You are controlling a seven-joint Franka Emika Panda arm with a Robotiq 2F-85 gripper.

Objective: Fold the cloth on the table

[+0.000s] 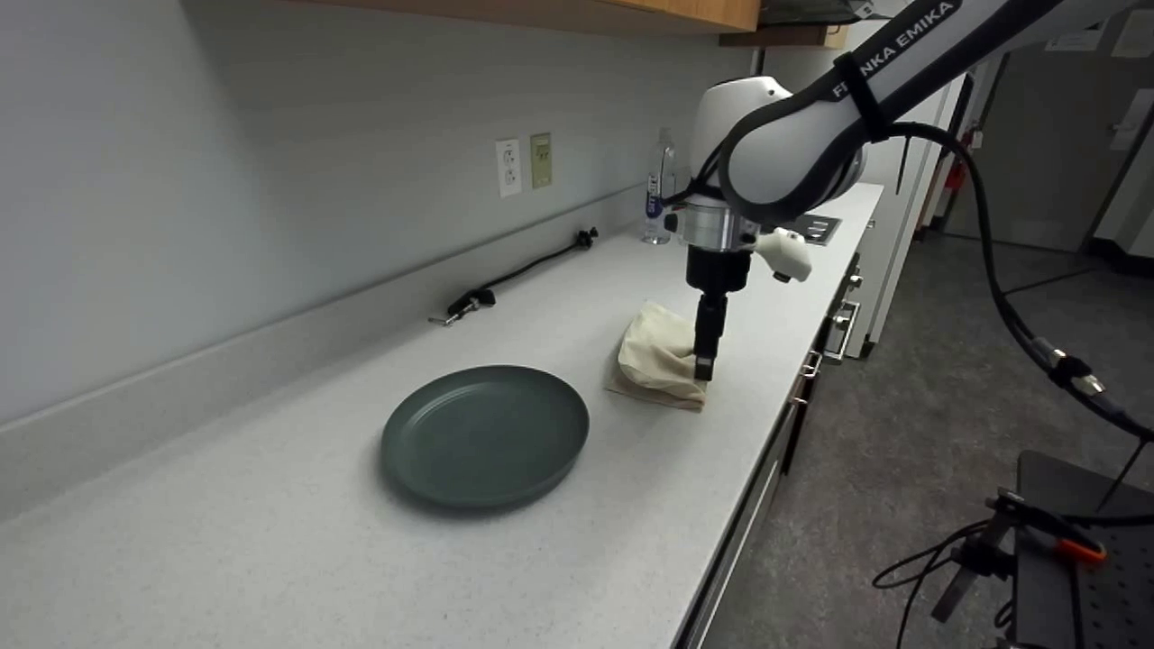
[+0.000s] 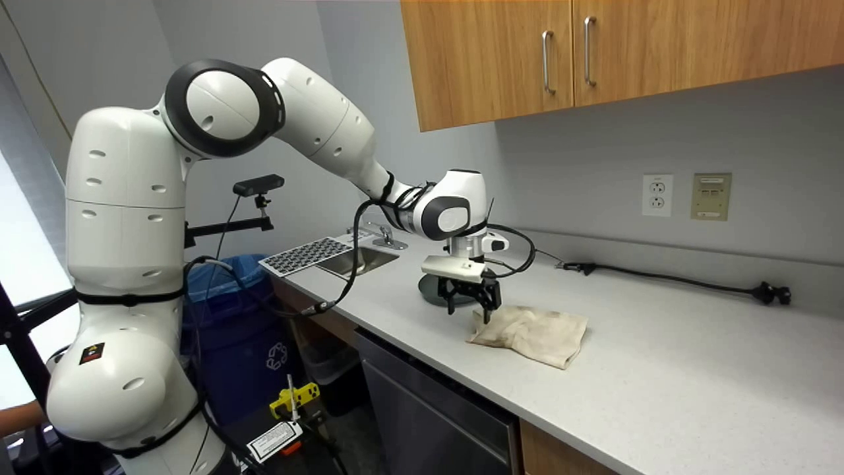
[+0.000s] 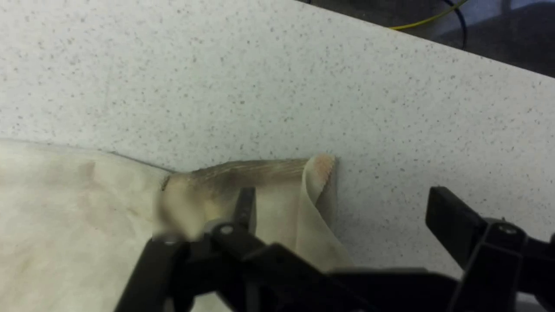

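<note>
At the cloth (image 3: 65, 216), empty jaws stand wide apart.

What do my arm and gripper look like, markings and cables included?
The arm is white with rounded segments, dark trim at the joints and black straps around it. White lettering ending in "EMIKA" shows on a dark part, partly covered by a strap. A thick black cable hangs from it. The gripper is black, with two angular fingers, below a silver collar.
</note>
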